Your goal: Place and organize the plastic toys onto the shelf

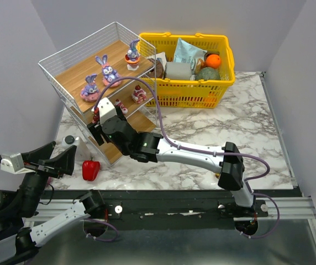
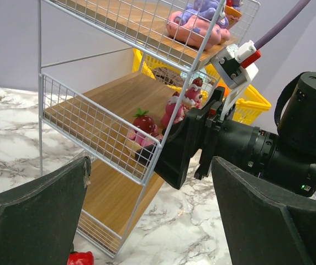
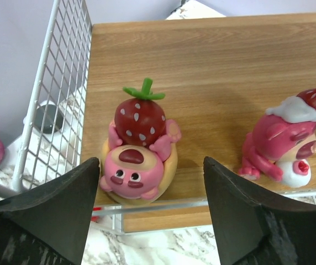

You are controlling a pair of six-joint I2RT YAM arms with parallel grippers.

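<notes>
The shelf (image 1: 74,73) stands at the back left. Three purple bunnies (image 1: 107,69) sit on its top board. My right gripper (image 1: 95,127) is at the front of the middle board, open. A pink bear with a strawberry (image 3: 138,150) stands on that board (image 3: 202,66) just beyond my right gripper (image 3: 152,221), touching neither finger. A second pink figure (image 3: 285,146) stands to its right. In the left wrist view the strawberry toy (image 2: 142,127) shows behind the mesh beside the right gripper (image 2: 183,152). My left gripper (image 2: 149,221) hangs open and empty above the marble, left of the shelf's foot.
A red bell pepper (image 1: 90,169) lies on the marble by the shelf's front foot, with a white bottle (image 1: 69,141) just behind it. A yellow basket (image 1: 224,83) full of groceries stands behind and right of the shelf. The right arm stretches across the table's middle.
</notes>
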